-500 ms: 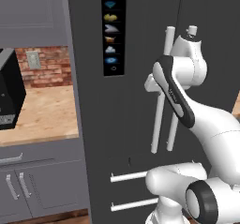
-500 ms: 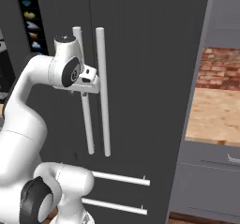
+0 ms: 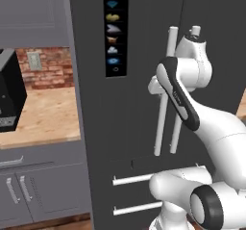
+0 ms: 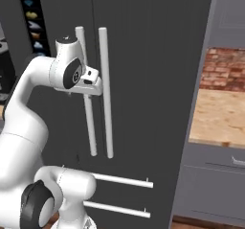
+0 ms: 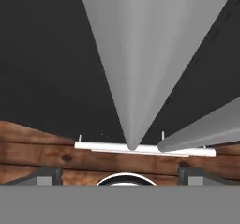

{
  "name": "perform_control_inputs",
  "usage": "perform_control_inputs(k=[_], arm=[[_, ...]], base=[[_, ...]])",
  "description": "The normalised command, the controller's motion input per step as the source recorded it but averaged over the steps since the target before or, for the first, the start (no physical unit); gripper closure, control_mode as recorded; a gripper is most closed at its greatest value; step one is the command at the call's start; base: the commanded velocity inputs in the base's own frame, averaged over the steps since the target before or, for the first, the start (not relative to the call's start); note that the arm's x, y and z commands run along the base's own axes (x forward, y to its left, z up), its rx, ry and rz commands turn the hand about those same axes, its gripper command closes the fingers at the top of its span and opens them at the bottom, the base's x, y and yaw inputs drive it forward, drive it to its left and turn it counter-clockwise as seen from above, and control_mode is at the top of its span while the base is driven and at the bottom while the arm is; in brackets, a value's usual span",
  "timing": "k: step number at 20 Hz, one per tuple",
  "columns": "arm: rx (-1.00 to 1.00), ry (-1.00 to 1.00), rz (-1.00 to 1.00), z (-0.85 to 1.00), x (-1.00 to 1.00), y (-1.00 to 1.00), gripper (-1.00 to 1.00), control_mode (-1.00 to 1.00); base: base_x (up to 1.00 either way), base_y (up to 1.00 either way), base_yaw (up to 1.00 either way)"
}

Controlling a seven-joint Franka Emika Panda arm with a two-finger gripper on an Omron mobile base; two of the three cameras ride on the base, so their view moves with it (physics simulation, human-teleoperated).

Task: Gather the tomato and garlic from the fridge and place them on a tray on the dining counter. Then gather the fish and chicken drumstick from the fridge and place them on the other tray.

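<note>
The tool (image 5: 120, 172) is released, its two tips spread wide on either side of a vertical handle (image 5: 133, 78) of the fridge (image 4: 153, 79). The fridge is dark grey and shut, with two pale upright handles side by side and two drawer bars (image 4: 122, 180) below. A black panel (image 3: 115, 29) on its left door shows small icons; no writing is readable. Wooden tabletops (image 3: 43, 116) and brick walls (image 4: 225, 70) flank it.

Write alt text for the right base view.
A white robot arm holds its gripper against the left of two vertical fridge door handles on a dark, closed fridge. Two horizontal drawer handles sit below; a wooden counter with brick backsplash lies right.
</note>
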Motion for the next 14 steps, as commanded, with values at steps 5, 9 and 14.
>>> perform_control_inputs(k=[5,9,14], arm=[[0.0,0.0,0.0,0.0,0.0,0.0,-1.0,1.0],[0.0,0.0,0.0,0.0,0.0,0.0,-1.0,1.0],[0.0,0.0,0.0,0.0,0.0,0.0,-1.0,1.0]], base=[[-0.52,0.0,-0.01],[-0.56,0.0,-0.03],[-0.12,0.01,-0.02]])
